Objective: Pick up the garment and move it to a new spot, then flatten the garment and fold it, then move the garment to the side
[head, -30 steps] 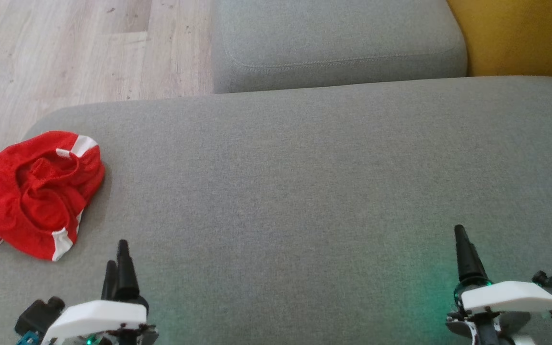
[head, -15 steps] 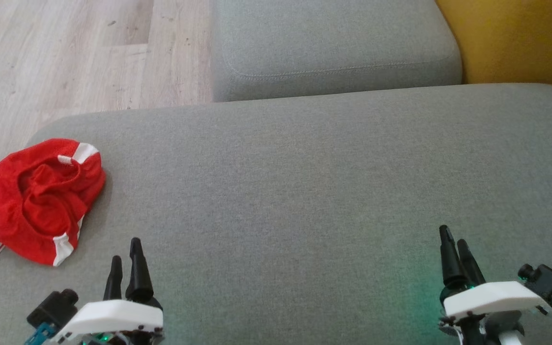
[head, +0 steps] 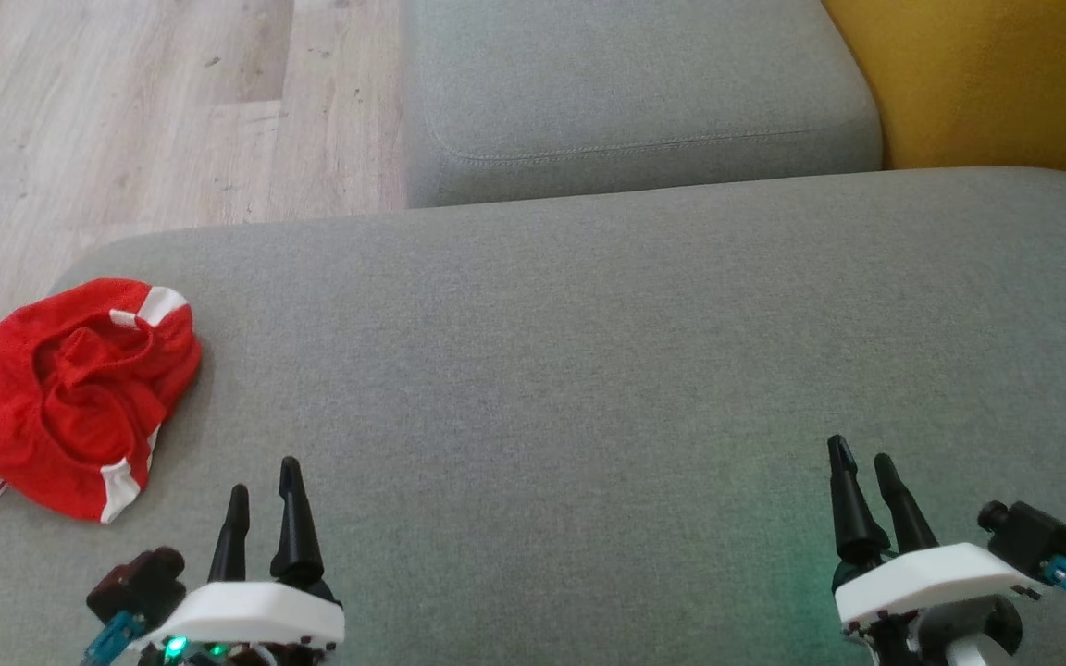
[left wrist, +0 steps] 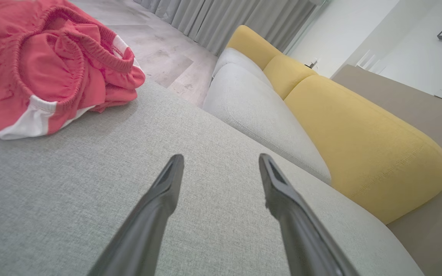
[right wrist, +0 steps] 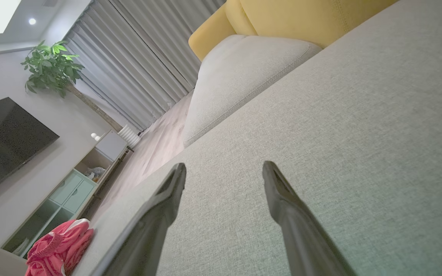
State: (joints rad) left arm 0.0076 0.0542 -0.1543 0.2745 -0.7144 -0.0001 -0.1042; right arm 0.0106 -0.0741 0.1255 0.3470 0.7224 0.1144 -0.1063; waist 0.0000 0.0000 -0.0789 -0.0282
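Site: we log a home living room | grey sofa (head: 588, 370) with yellow back cushions (left wrist: 359, 130) | across the wood floor (head: 126, 120) from the sofa: TV (right wrist: 2, 142), low cabinet (right wrist: 67, 188), potted plant (right wrist: 48, 67) | beyond the sofa's far end: curtains (right wrist: 140, 65)

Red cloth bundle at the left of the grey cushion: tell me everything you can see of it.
The red mesh cloth bundle lies crumpled in a loose heap. It shows white side panels, a gathered elastic band and red-and-white striped trim at one edge. It rests on the grey fabric cushion, near that cushion's left end. Nothing else touches it; the open left gripper stands apart from it.
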